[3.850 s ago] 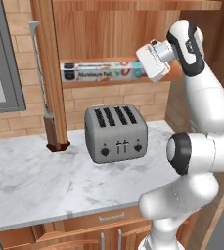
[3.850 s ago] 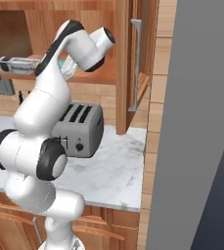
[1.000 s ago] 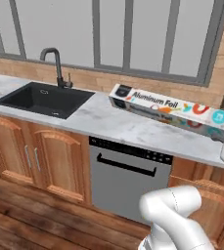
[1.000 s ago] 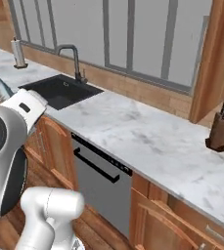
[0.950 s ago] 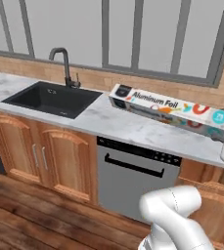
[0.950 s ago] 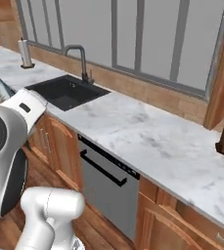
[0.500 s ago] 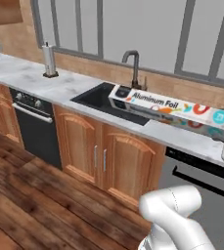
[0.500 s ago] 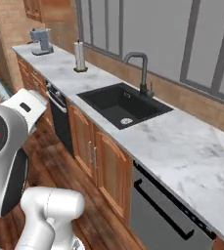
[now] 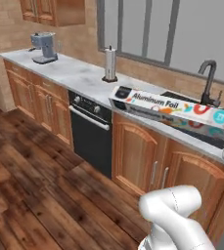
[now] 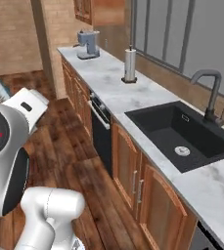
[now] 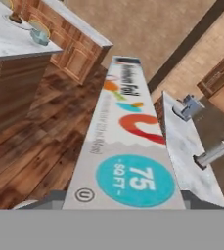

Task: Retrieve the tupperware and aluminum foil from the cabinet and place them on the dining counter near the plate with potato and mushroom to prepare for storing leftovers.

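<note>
Evidently the foil box (image 9: pixel 169 110) is held aloft, clamped in the closed pincer (image 11: pixel 124 207), clear of the sink worktop (image 10: pixel 133 100). Delivery beside the plate is judged outstanding, the tupperware fetch already done.

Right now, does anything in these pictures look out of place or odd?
The long white-silver aluminum foil box is not lying on the marble worktop: it hangs level in the air in front of the black sink, carried by the arm. The hand view shows it running straight out from the pincer. Nothing looks spilled or damaged.
</note>
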